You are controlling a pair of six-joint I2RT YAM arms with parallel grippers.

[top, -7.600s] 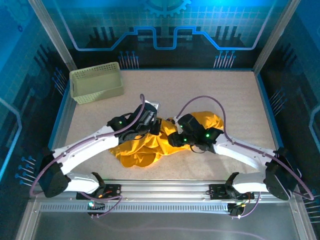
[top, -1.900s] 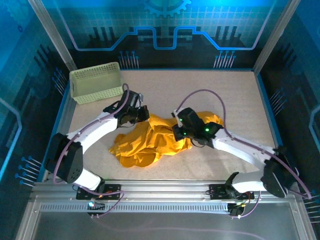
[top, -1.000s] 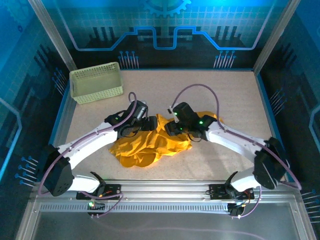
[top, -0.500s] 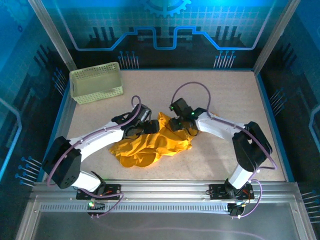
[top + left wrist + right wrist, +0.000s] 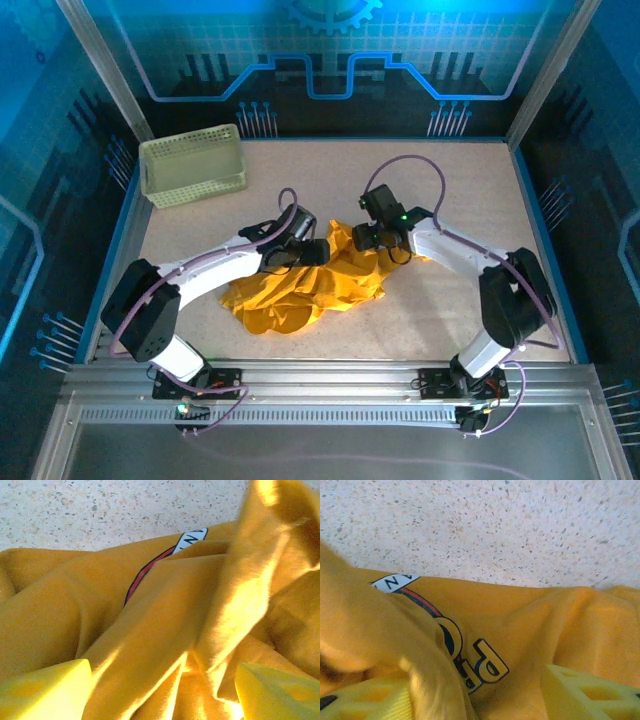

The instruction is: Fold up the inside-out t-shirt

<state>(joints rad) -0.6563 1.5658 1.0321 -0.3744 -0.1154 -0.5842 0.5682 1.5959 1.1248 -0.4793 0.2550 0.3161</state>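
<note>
A pale green lattice basket (image 5: 195,185) stands in the far left corner of the speckled tabletop (image 5: 470,180), well apart from everything else. The left arm reaches from the near left edge toward the middle, and the left gripper (image 5: 318,252) sits low at the far left side of the t-shirt (image 5: 300,290). The shirt is a crumpled mustard-yellow heap in the middle of the tabletop, spreading toward the near edge. In the left wrist view the left gripper (image 5: 162,695) has its two yellow fingers (image 5: 45,692) set wide apart, with bunched folds of the t-shirt (image 5: 150,605) filling the space between them. I cannot tell whether the fingers press on the cloth or merely straddle it. Beyond those folds a small white label (image 5: 190,539) with a red stripe beside it peeks out near the bare tabletop. The right arm comes in from the near right edge and bends back toward the centre, bringing the right gripper (image 5: 362,238) to the far right part of the heap, near the left gripper but apart from it. In the right wrist view the right gripper (image 5: 475,700) also has its fingers (image 5: 585,695) spread well apart over the t-shirt (image 5: 545,620), with one raised fold just beside the left-hand finger. I cannot tell whether any cloth is caught here either. Between the fingers lies a dark-outlined printed lettering (image 5: 480,665), and the white label (image 5: 392,582) shows at the cloth's edge.
</note>
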